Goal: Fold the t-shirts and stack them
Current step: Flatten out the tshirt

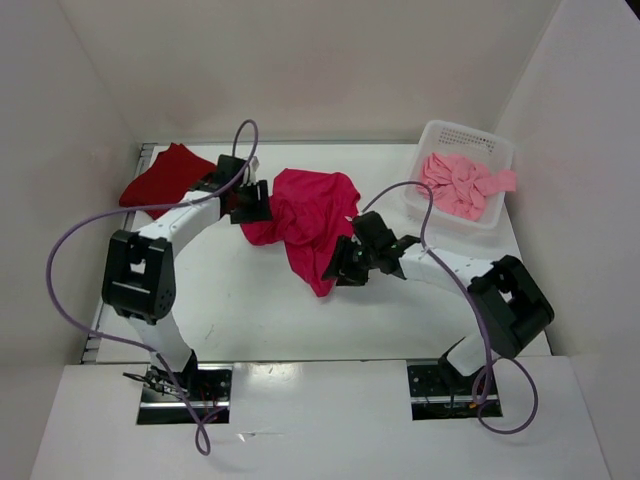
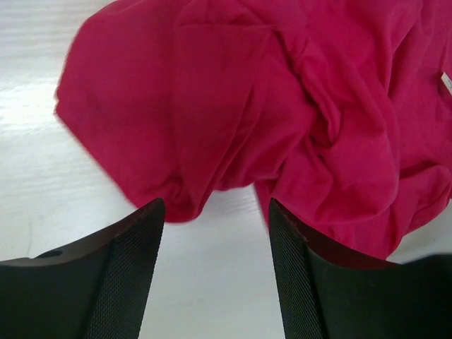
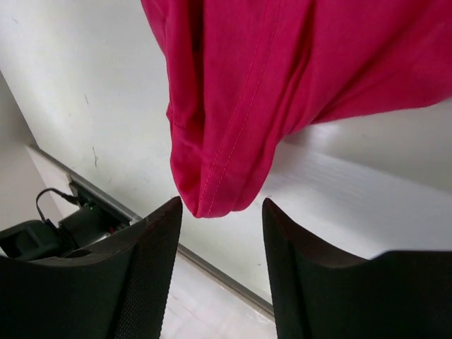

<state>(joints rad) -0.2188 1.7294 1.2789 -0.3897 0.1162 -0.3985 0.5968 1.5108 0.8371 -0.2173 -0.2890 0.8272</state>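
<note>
- Crimson-pink t-shirt [image 1: 305, 215] lies crumpled mid-table, unfolded, bunched into ridges, with a long tail of cloth running toward the near edge
- left gripper [image 1: 252, 207] is at the shirt's left edge, pointing into it
- left wrist view: left gripper [image 2: 215, 206] has both fingers [image 2: 134, 268] well apart with bare table [image 2: 212, 282] in the gap; the shirt [image 2: 282, 106] lies just past the tips and its rolled hem is near the left fingertip; nothing is gripped
- right gripper [image 1: 336, 272] is at the shirt's near tail, on its right side
- right wrist view: right gripper [image 3: 222, 205] also has its fingers [image 3: 141, 275] spread wide; the stitched corner of the shirt [image 3: 282, 70] comes down to the mouth of the gap and is not pinched; I can't tell whether the cloth touches either pad
- dark red t-shirt [image 1: 165, 175] is flat at the far left corner of the table [image 1: 250, 310], just behind the left arm and well apart from the crimson one
- salmon pink t-shirt [image 1: 465, 183] is wadded inside the white basket [image 1: 470, 133] at the far right corner, with one sleeve hanging over the basket's right rim
- only the dark red shirt is folded, none is stacked yet
</note>
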